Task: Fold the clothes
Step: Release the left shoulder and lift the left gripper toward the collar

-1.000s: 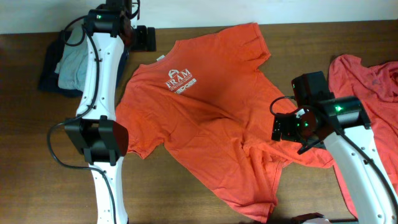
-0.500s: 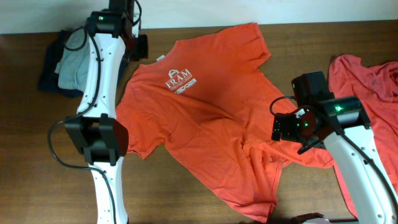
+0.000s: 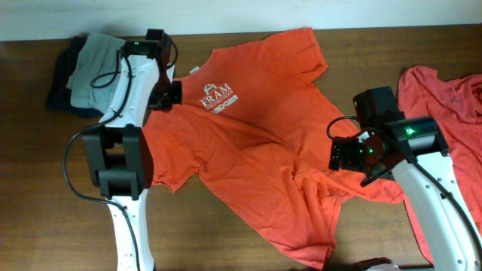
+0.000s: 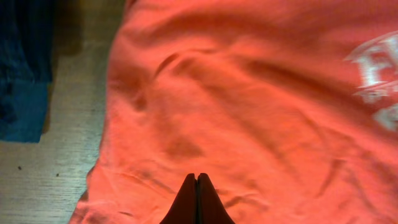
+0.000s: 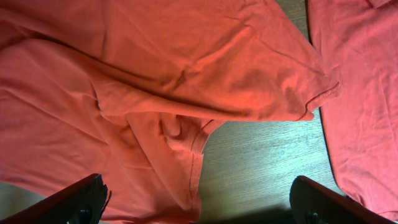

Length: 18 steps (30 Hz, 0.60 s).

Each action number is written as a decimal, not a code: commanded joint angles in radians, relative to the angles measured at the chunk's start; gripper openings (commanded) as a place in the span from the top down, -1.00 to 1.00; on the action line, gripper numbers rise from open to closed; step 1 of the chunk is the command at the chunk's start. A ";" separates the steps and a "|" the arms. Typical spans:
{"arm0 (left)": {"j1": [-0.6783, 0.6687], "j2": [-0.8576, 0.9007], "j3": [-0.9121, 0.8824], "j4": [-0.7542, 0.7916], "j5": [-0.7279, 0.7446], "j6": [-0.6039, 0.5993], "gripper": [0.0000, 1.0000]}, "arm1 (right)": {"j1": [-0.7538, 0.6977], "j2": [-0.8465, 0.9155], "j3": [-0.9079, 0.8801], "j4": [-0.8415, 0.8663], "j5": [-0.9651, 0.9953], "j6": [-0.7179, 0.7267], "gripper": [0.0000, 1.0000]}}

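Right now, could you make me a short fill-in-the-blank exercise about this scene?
The left pincer is ___ over the shirt.
The right pincer is ___.
The shirt's logo is printed in ___.
A second shirt lies at the table's ___ edge.
Missing: shut; open; white; right.

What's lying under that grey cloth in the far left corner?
A dark blue garment pokes out beneath the grey cloth. Anything else under it is hidden.
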 commanded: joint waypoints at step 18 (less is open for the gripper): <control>0.037 -0.017 -0.274 0.160 -0.071 -0.080 0.99 | -0.006 -0.013 0.018 0.000 0.023 -0.006 -0.97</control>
